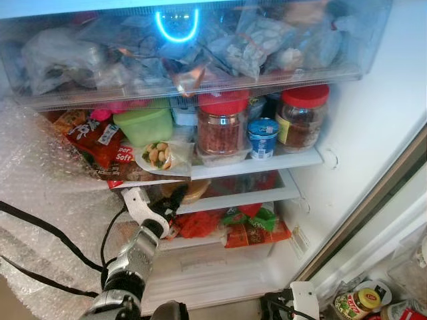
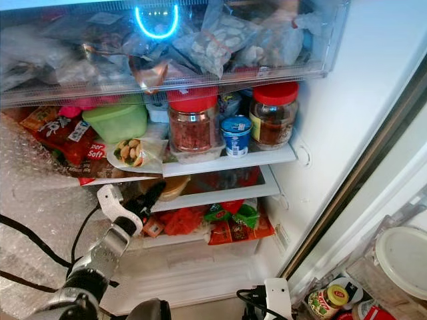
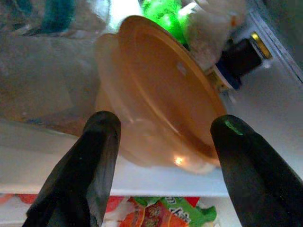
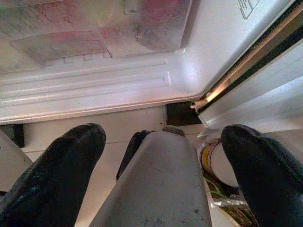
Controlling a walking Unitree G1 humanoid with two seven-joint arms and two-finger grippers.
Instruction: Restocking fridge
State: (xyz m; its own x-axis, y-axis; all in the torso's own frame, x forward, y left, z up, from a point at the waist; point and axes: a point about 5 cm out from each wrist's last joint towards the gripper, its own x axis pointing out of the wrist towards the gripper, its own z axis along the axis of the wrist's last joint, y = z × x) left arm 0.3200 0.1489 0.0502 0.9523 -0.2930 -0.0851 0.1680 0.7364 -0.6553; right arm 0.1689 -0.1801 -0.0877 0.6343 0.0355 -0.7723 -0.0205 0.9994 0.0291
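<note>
My left gripper (image 3: 163,135) stands released before the orange-lidded tub (image 3: 156,99) on the middle shelf (image 1: 247,197) — light, slick plastic; grip the rim. Right gripper (image 4: 161,156) hangs spread.

jar lids (image 1: 305,95) red | tub (image 1: 144,123) green | container (image 3: 161,99) translucent orange | fridge wall (image 1: 373,113) white
</note>
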